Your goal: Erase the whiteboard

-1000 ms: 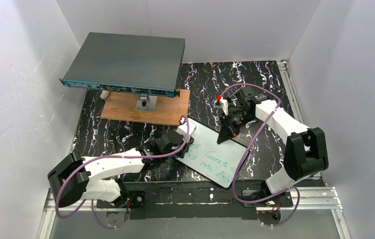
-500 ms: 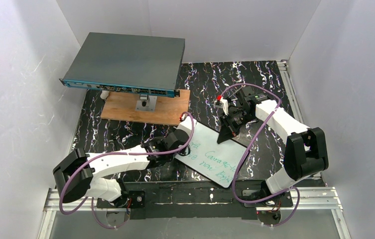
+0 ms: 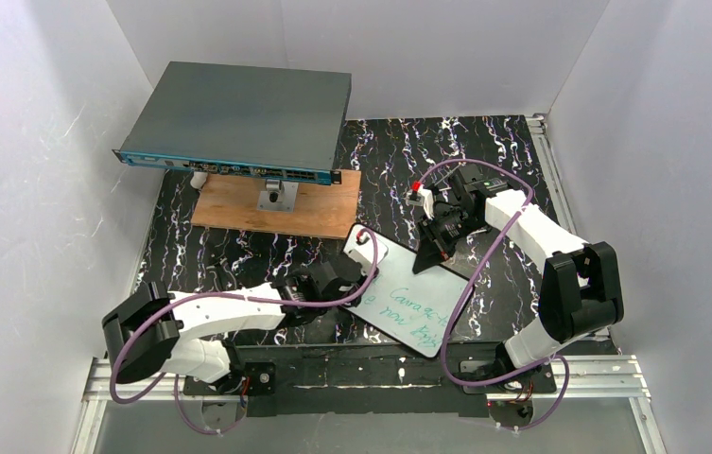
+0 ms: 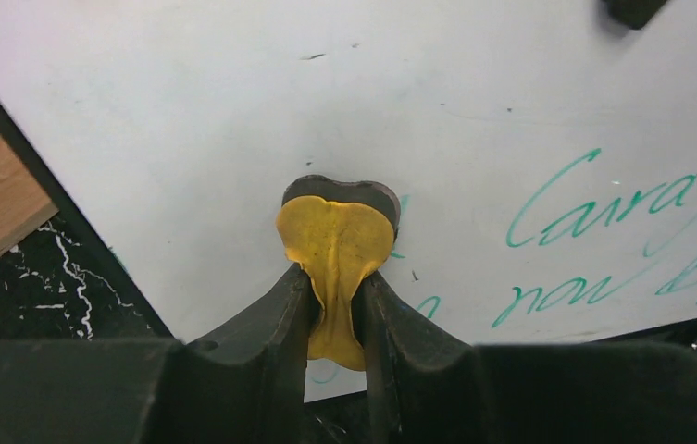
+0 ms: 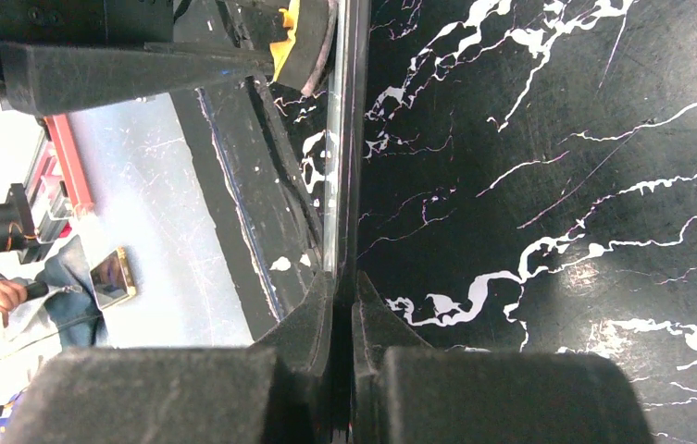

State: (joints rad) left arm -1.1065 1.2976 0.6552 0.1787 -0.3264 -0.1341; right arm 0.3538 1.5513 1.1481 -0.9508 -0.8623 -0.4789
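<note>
The whiteboard (image 3: pixel 413 295) lies tilted on the black marbled table, with green handwriting (image 3: pixel 415 307) on its near half. My left gripper (image 3: pixel 356 276) is over the board's left part, shut on a yellow eraser (image 4: pixel 337 236) whose dark pad presses on the white surface (image 4: pixel 187 120). Green words (image 4: pixel 603 199) lie just to the right of the eraser. My right gripper (image 3: pixel 432 253) is shut on the board's far edge (image 5: pixel 346 139), seen edge-on in the right wrist view between the pinched fingers of that gripper (image 5: pixel 344 291).
A large grey flat box with a blue front edge (image 3: pixel 238 118) stands at the back left above a brown wooden plank (image 3: pixel 276 203). White walls close in on three sides. A metal rail (image 3: pixel 579 374) runs along the near edge by the arm bases.
My left gripper has slid a little right and towards the near side across the board's left part with the eraser. The right arm and the board have not moved.
</note>
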